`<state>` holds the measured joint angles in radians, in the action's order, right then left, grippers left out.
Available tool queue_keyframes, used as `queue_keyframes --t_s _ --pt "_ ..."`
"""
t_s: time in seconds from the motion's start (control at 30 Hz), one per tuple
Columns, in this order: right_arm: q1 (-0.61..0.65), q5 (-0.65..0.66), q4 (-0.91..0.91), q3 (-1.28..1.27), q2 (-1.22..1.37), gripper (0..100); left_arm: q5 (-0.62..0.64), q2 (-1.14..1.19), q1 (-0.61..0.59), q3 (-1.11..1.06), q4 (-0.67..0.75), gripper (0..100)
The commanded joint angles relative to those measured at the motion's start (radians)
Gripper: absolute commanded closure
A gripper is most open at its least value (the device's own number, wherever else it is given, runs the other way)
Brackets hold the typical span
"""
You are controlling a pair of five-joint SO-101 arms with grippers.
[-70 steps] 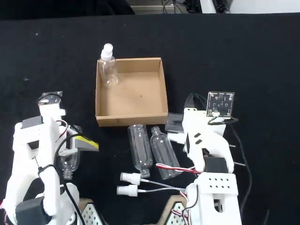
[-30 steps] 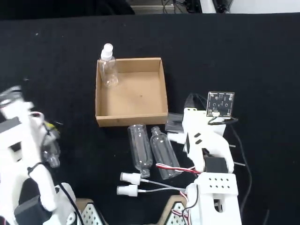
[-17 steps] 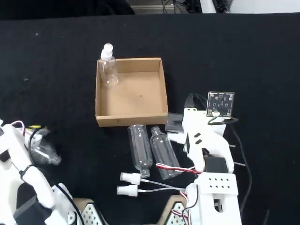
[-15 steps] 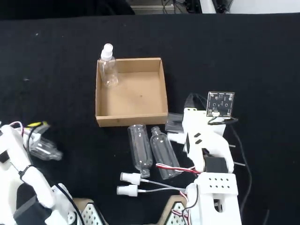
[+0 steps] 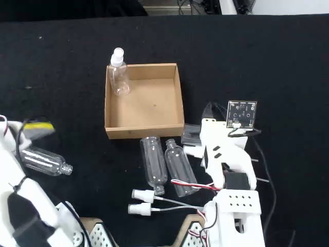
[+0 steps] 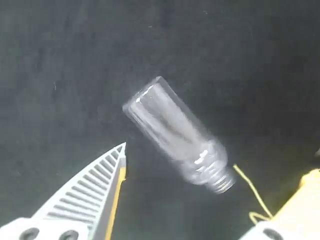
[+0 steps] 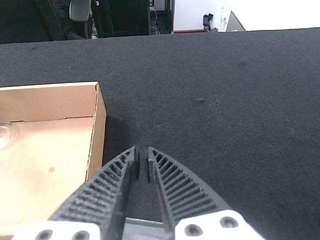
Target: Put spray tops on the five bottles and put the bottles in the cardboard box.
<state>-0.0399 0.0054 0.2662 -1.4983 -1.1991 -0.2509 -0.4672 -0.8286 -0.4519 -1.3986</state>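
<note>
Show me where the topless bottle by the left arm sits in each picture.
High view: topless bottle lies at the left edge, neck pointing right.
Left wrist view: mid-picture, lying tilted on the cloth.
Right wrist view: faces the cardboard box instead.
Shared landmark: the black table cover.

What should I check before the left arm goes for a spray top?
1. Left gripper open, touching nothing: ok.
2. Nearby bottle at rest: cannot tell, it looks blurred. Its neck is bare.
3. Spray tops loose and free to grasp, two of them: ok.
4. Two bottles in front of the box capped: not ok, both lie open.
5. Box has room: ok, one capped bottle stands in a corner.
6. Right gripper shut and empty: ok.
</note>
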Motion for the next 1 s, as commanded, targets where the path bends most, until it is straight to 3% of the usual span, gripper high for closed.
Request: queue_keyframes --t_s 0.0,0.23,0.33,0.63,0.8,0.97 --pt "-0.003 -0.002 -0.023 0.005 -0.022 98.3 -0.482 0.078 -0.012 0.064 -0.023 53" --pt "-0.003 -0.002 -0.025 0.005 -0.022 98.3 -0.939 0.183 -0.022 0.064 -0.041 53" --pt "-0.003 -0.002 -0.025 0.004 -0.022 98.3 -1.08 0.209 -0.021 0.064 -0.008 53" --pt "-0.003 -0.002 -0.025 0.004 -0.022 98.3 -1.102 0.258 0.012 -0.019 0.295 53" --pt "-0.003 -0.002 -0.023 0.004 -0.022 98.3 -1.103 0.261 0.093 -0.053 0.345 53" --pt "-0.003 -0.002 -0.023 0.005 -0.022 98.3 -1.192 0.275 0.127 -0.073 0.359 53"
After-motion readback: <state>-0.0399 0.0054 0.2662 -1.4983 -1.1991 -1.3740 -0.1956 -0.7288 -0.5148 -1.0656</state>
